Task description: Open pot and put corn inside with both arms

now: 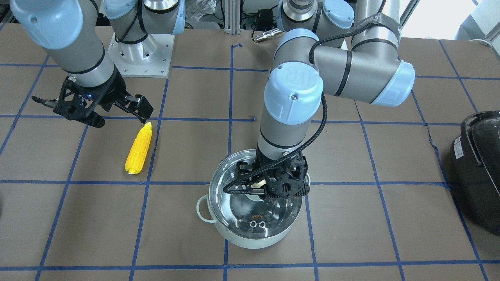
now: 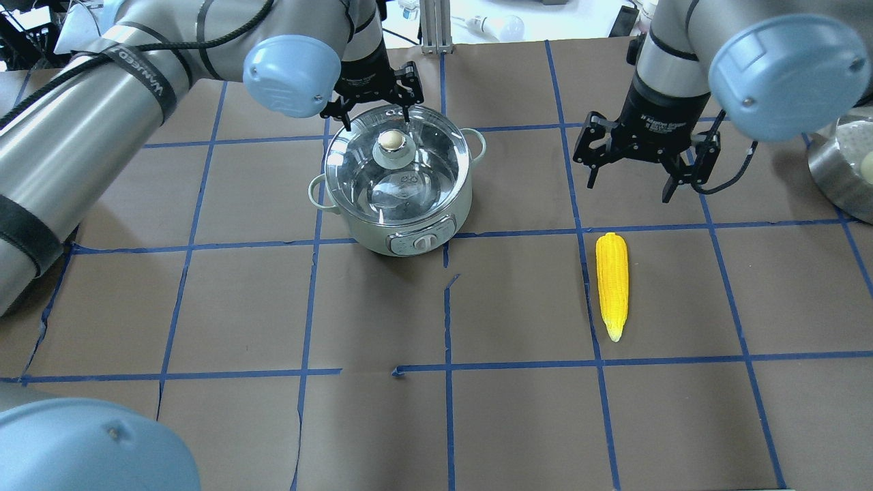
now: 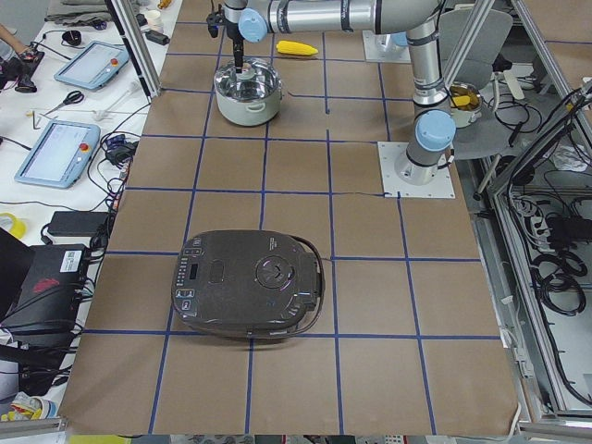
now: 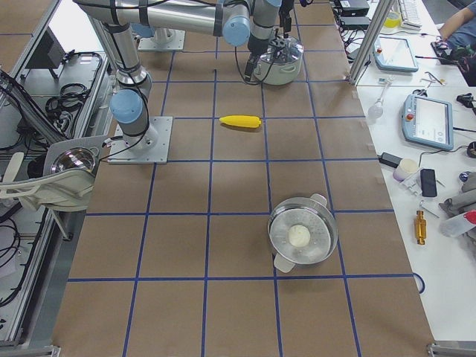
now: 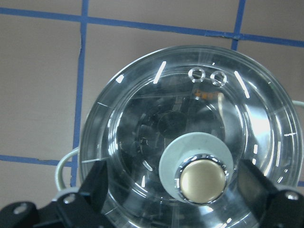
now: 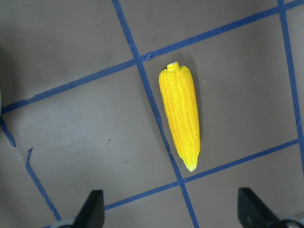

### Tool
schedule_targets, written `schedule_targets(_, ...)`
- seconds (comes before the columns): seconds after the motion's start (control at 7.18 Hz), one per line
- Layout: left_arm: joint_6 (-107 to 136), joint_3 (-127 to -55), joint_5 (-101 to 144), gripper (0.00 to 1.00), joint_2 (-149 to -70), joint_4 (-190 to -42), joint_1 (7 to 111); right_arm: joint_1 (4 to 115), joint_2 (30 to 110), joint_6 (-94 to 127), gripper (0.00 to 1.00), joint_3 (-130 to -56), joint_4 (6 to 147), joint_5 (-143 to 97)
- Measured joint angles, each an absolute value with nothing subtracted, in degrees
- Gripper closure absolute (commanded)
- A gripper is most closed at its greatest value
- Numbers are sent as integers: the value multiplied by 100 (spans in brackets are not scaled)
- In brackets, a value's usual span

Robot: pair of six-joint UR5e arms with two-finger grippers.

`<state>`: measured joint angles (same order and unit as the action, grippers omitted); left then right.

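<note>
The pale mint-green pot stands with its clear glass lid on; it also shows in the front view. My left gripper is open right over the lid. Its fingers stand on either side of the pale knob without touching it. The yellow corn lies bare on the table, also seen in the front view and the right wrist view. My right gripper is open and empty, hovering just beyond the corn's thick end.
A large black appliance sits at the table's end on my left. A steel pot stands toward the table's end on my right. Blue tape lines grid the brown table cover.
</note>
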<state>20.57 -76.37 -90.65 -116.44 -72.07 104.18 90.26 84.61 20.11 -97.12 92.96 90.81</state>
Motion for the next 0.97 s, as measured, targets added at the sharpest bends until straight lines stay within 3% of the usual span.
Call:
schedule_targets(0.28,2061,-7702,-9064,10,-11704,-7200,10476,9026,8168,2052,0,-10223,9857,9090)
schedule_targets(0.56,2022,-7845,-9079,21,-11738,-7150,10483,9009,7991,1668,0,-10961,11017,9111)
schedule_targets(0.84,1999,-7884,-9087,70,-11724,-7125,10485,8789,7942,849,0,-11725,12250,9132)
schedule_targets(0.97,2013,-7891,-9077,87,-11707,-7121,10485,8560,7955,429,0,-11902,12477,9142)
